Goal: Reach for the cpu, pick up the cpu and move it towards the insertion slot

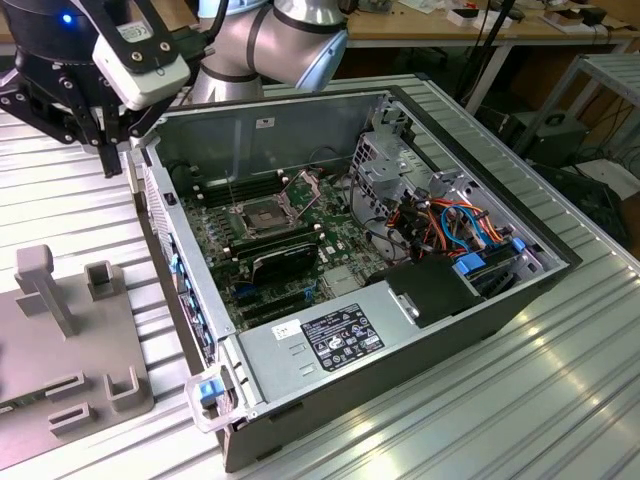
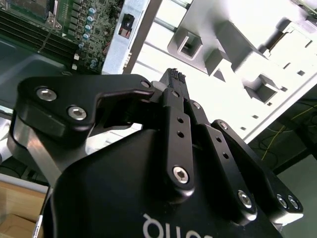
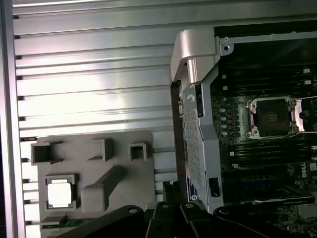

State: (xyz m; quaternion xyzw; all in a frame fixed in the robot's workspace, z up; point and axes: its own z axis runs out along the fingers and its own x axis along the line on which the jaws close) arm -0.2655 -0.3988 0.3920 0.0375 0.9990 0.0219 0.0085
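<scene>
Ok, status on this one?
Gripper shut, empty, beside the case wall. Cpu seated in grey fixture, untouched. Case wall stands between it and insertion slot.

- Looks like a robotics lab or test cell, not an office or a home.
- Industrial robot arm (image 1: 290,40) with cameras strapped on, standing over a ribbed aluminium bench (image 1: 480,420).
- Desktop computer case (image 1: 270,130) lies on its side on the bench with the panel off. The green motherboard (image 1: 330,235) and the insertion slot (image 1: 262,215) are exposed, and drive wiring (image 1: 450,220) hangs loose inside.
- Grey fixture block (image 1: 60,350) with pockets and posts sits just beside the case. It looks like a parts jig.
- Background: wooden worktables (image 1: 420,25) with small gear on top, a bare metal rack (image 1: 610,75), and a tangle of cables (image 1: 600,165) low down at the exterior view's right.
</scene>
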